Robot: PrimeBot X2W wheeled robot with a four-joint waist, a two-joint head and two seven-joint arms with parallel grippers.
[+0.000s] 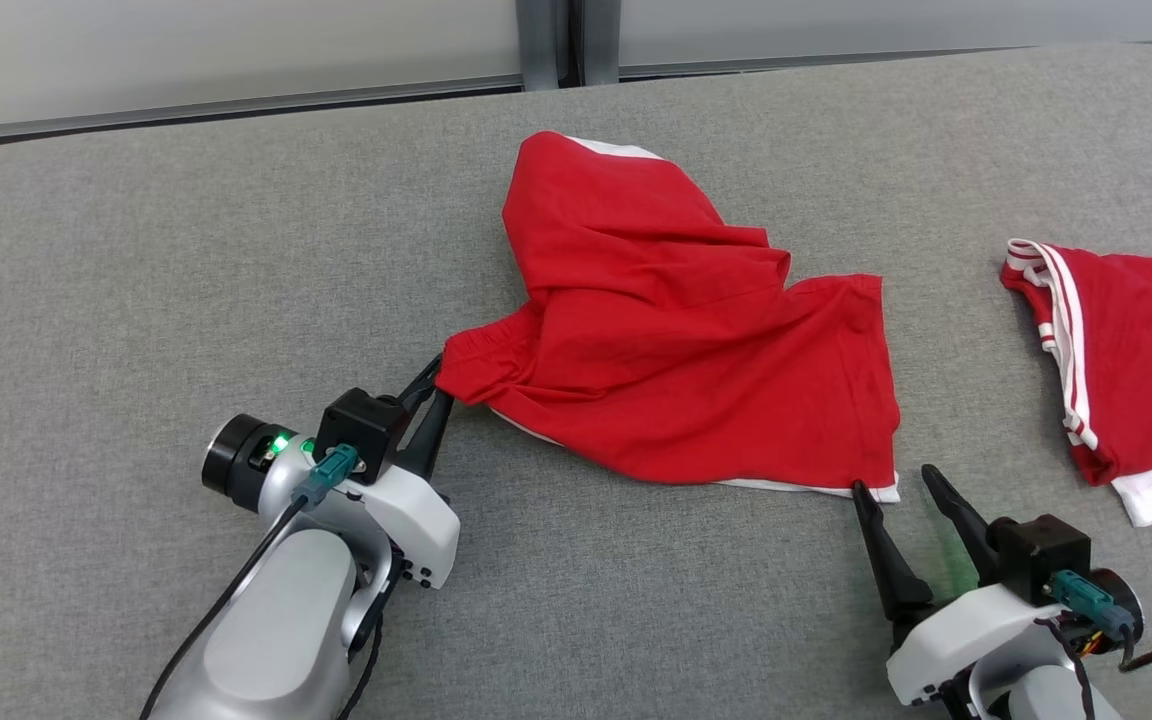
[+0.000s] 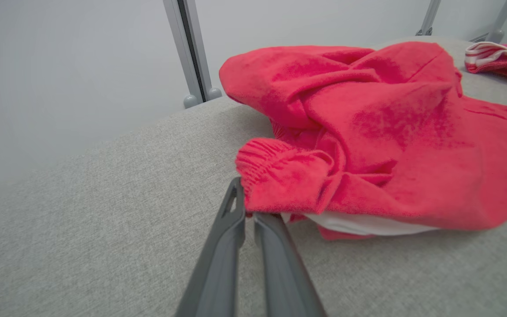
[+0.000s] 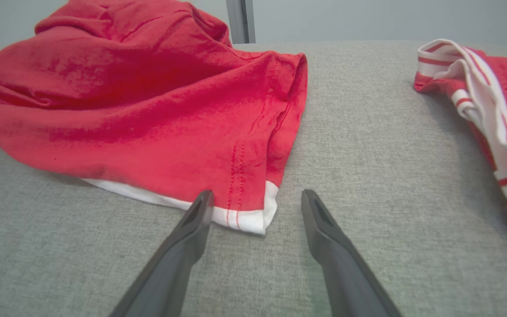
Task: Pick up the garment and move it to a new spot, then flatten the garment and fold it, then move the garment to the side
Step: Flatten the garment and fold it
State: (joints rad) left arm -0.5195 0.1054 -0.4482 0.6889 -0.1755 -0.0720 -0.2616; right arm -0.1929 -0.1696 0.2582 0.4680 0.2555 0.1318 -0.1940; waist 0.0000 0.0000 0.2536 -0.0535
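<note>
Left gripper (image 1: 437, 388) is pinching the garment (image 1: 676, 340), fingers pressed together on the gathered elastic edge at its near-left tip. On my left wrist feed, the fingers (image 2: 231, 229) meet right under that bunched red edge. The garment lies crumpled mid-table (image 1: 136, 250), red with a white hem along the near side, and the cloth is drawn to a point toward the left gripper. Right gripper (image 1: 894, 480) is spread wide, low at the near-right corner. On the right wrist feed the white-hemmed corner sits between its fingers (image 3: 178, 246), just beside the left one. A striped garment (image 1: 1136, 360) lies apart on the right.
</note>
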